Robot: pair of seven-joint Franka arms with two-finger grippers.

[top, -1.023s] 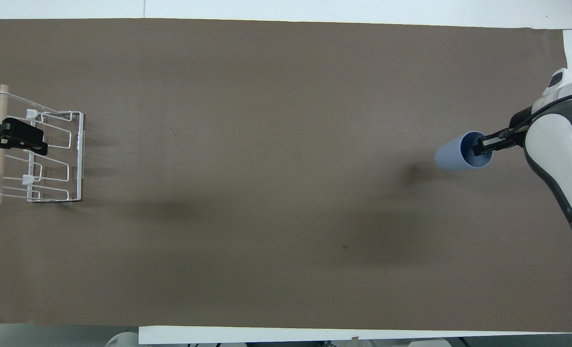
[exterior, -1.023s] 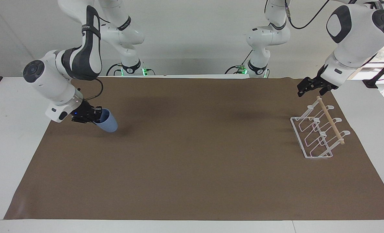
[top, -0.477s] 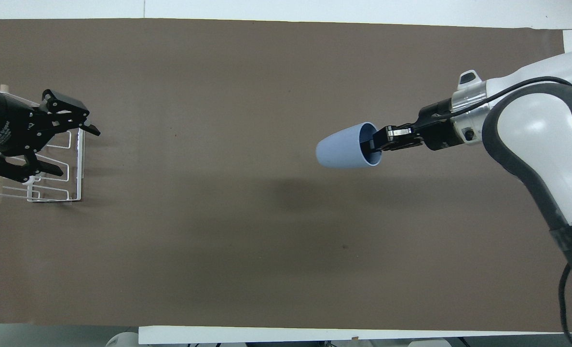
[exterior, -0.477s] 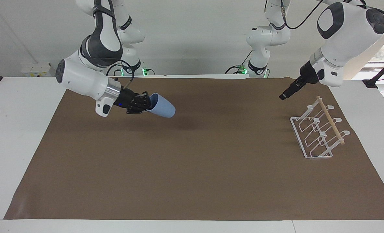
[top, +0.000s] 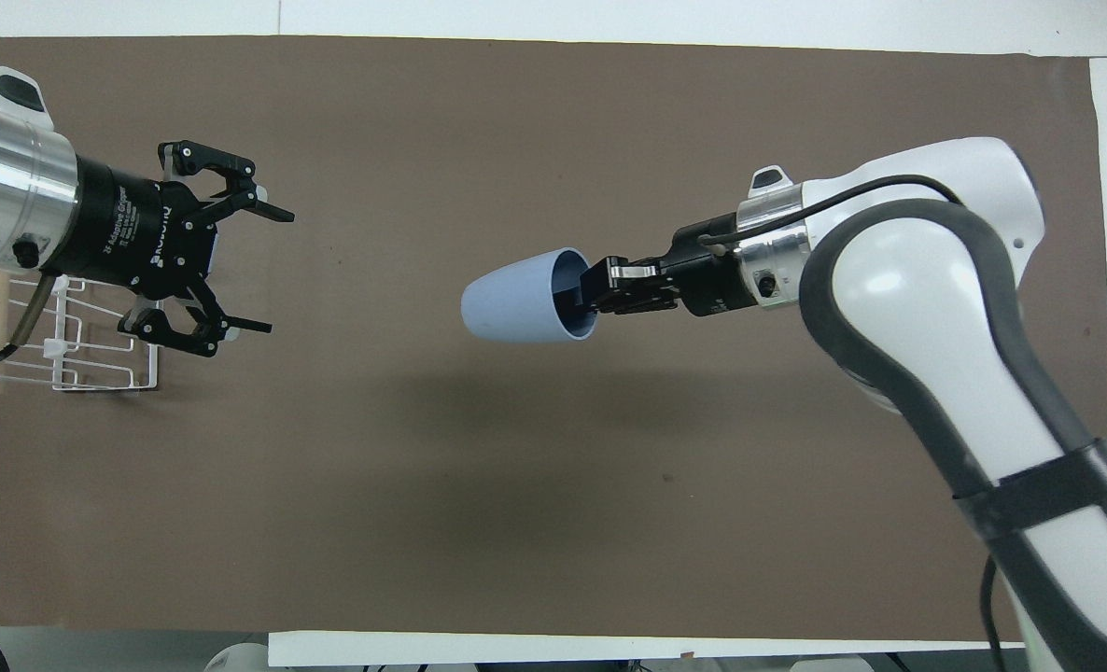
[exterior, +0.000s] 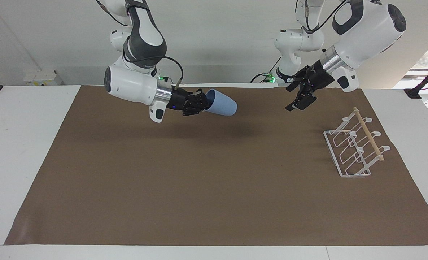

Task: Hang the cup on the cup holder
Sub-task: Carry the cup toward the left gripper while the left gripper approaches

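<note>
- Brown mat [exterior: 199,187] covers the table; both arms are up over it, apparently converging for a handover in the air.
- Cup holder [exterior: 356,148] stands at the left arm's end of the mat, prongs slanted and bare; nothing is hung on it yet.
- Right gripper [top: 600,289] is over mid-mat, clamped on the cup's rim with one finger inside the mouth. It holds the cup [top: 525,297] sideways, base pointing toward the left arm, likely so the body is free to grab.
- Left gripper [top: 259,271] is in the air over the mat beside the holder, jaws spread wide and empty, facing the cup.
- The cup is well apart from the left jaws, roughly in line with the gap between them.
</note>
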